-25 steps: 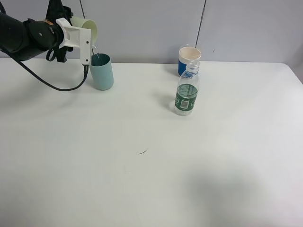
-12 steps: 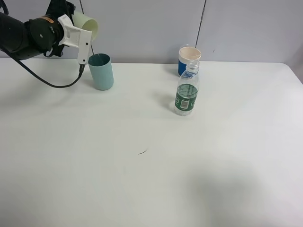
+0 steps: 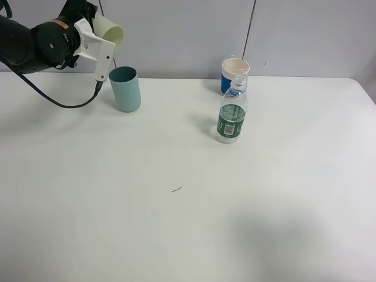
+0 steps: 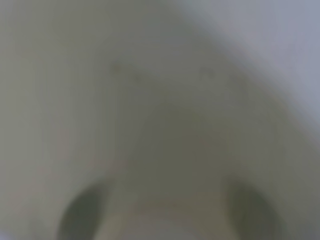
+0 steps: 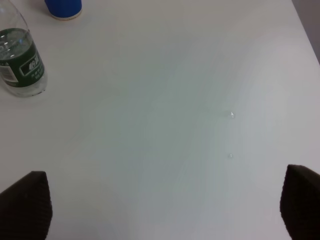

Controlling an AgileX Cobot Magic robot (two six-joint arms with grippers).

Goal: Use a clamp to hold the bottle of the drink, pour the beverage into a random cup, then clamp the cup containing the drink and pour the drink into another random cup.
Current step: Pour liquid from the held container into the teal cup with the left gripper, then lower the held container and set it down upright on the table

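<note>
My left gripper is shut on a pale cream-green cup, held tilted on its side, up and left of an upright teal cup at the table's back left. The left wrist view is a blur filled by the pale cup. A clear bottle with a green label, uncapped and partly filled, stands mid-table right; it also shows in the right wrist view. My right gripper is open and empty, its dark fingertips wide apart over bare table.
A blue cup with a white inside stands just behind the bottle, near the back wall; its base shows in the right wrist view. A black cable hangs from the left arm. A small dark speck lies mid-table.
My left gripper has drawn the pale cup up and slightly back from the teal cup's rim. The thin stream seen between the cups one second ago no longer shows.
</note>
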